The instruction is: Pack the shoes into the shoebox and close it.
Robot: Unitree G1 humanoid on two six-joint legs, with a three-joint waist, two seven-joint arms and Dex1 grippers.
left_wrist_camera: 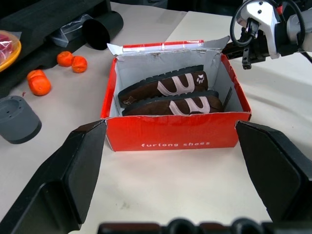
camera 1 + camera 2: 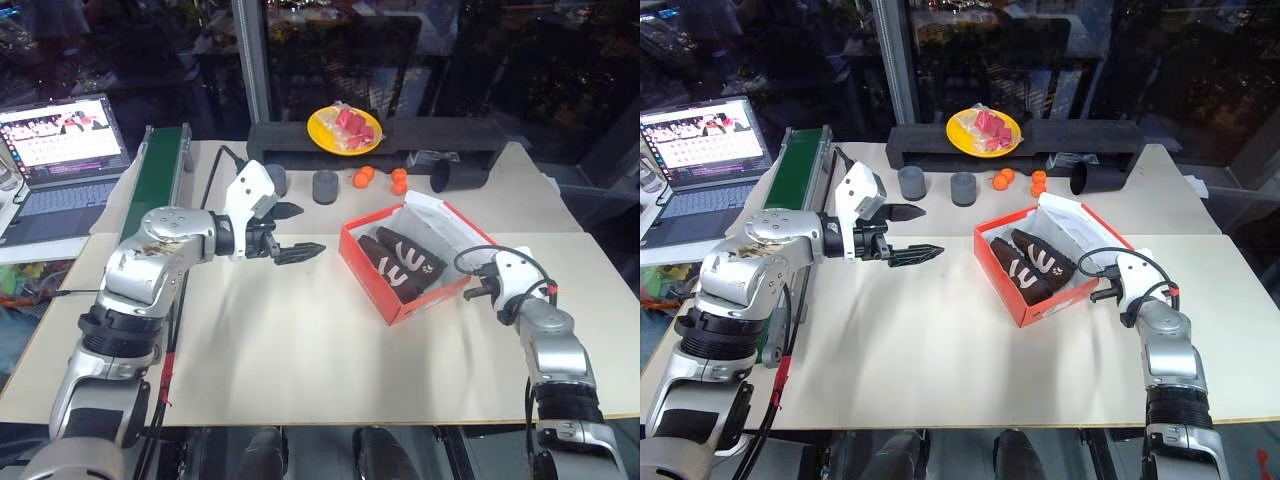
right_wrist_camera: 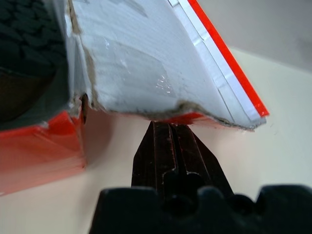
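Right pincer [image 3: 168,141] closed, empty, tips slipped under the shoebox [image 1: 173,131] lid flap, probably to lever it shut. Shoes [image 1: 168,95] lie inside, box mid-tabletop [image 2: 300,350]. Left pincer [image 2: 290,232] wide open, well apart, facing it.

Both brown shoes [image 2: 402,262] lie inside the open red shoebox [image 2: 368,269]
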